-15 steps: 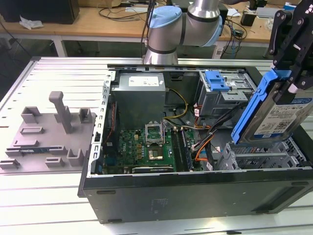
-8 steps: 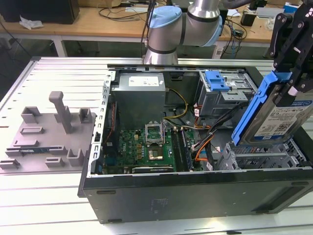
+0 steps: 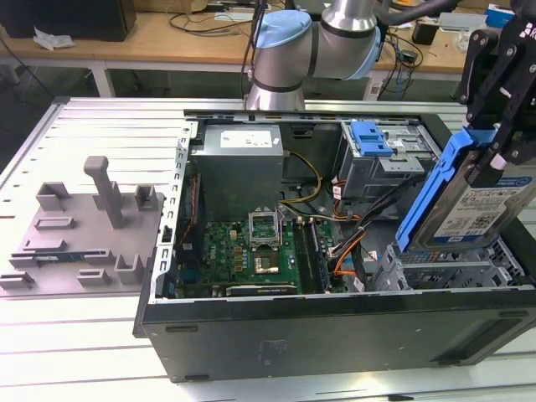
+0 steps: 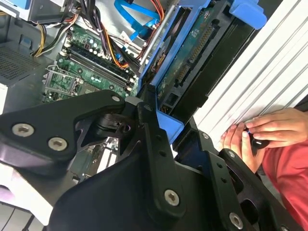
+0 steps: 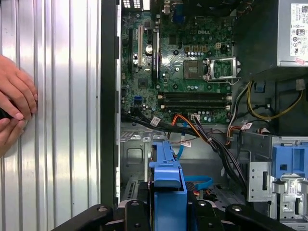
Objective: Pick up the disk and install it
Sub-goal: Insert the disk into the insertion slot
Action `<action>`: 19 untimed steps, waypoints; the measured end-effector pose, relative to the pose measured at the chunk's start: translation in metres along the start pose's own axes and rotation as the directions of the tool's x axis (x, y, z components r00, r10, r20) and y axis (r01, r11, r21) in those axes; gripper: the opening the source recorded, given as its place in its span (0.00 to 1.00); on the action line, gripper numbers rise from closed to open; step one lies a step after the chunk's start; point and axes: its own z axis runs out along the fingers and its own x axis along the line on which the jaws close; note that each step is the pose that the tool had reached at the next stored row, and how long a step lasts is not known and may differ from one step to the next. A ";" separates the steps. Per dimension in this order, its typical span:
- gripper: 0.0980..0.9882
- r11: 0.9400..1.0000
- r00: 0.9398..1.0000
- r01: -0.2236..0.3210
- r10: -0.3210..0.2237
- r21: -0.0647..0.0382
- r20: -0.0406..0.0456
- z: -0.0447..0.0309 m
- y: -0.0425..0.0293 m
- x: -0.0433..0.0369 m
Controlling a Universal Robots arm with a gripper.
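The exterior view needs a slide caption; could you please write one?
Black gripper holds the blue-framed silver hard disk tilted over the open grey computer case.

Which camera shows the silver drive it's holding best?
The exterior view: the flat silver hard drive in its blue plastic carrier shows its labelled face. The second wrist view shows its connector side; the first wrist view, the carrier's edge.

Robotics lab: slotted aluminium table (image 3: 92, 117), cable-strewn wooden bench (image 3: 167, 40), opened computer case (image 3: 335, 335).
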 end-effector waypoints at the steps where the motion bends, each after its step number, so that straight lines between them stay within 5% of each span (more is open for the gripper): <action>1: 0.30 1.000 1.000 -0.001 0.001 0.000 0.000 0.0004 0.0000 0.0001; 19: 0.30 0.999 0.999 -0.033 0.033 0.000 0.000 0.0153 -0.0025 0.0015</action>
